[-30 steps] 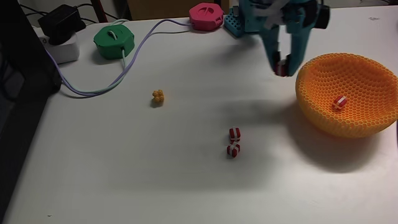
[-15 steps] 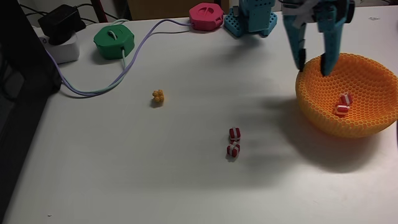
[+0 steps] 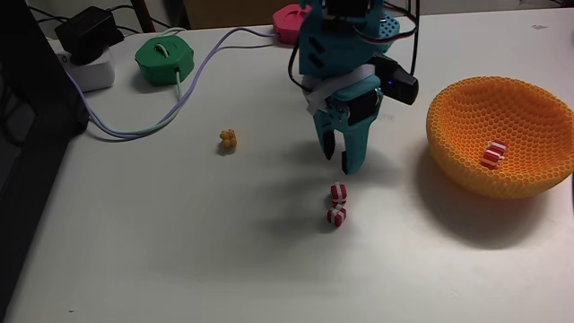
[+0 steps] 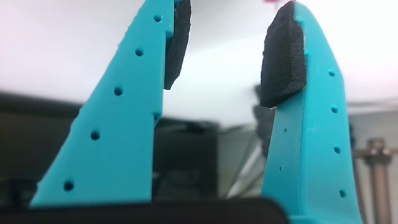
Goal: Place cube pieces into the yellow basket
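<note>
Two cube pieces point(image 3: 336, 204) lie on the white counter point(image 3: 179, 251) in the fixed view, one just behind the other and close enough that they may touch. Two more pieces point(image 3: 491, 152) rest inside the yellow basket point(image 3: 466, 170), pressed together so their outlines are hard to separate. The basket stands near the counter's right edge, its far right rim cut off by the frame.

The teal hand point(image 3: 344, 161) hangs just above and behind the pair on the counter, tips pointing down, not touching either cube. In the fixed view its two tips sit close together and overlap, so the gap is hard to judge there. In the wrist view the hand point(image 4: 221, 62) shows its fingers clearly apart, with black foam pads point(image 4: 283, 59) and nothing between them; the background is blurred.

A small yellow-orange lump point(image 3: 229, 140), too small to identify, lies to the left. Behind it, a green round device point(image 3: 164, 61) with a pale cable point(image 3: 188, 90), and a pink device point(image 3: 289, 20) partly hidden by the arm.
</note>
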Robot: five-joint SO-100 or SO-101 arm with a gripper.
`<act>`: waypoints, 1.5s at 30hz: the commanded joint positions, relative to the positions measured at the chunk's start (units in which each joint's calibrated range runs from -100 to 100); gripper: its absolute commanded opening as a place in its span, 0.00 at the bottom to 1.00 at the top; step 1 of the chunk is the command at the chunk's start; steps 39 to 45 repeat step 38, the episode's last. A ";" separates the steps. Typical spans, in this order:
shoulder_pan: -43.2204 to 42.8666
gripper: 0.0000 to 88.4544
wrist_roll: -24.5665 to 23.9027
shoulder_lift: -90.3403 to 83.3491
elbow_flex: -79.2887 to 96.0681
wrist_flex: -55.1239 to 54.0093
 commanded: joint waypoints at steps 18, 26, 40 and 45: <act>-0.62 0.21 -1.12 12.57 -9.84 -6.78; 0.68 0.18 -0.44 15.12 -11.96 -7.65; 1.71 0.02 -0.34 8.40 -15.14 0.43; 1.71 0.02 -0.34 8.40 -15.14 0.43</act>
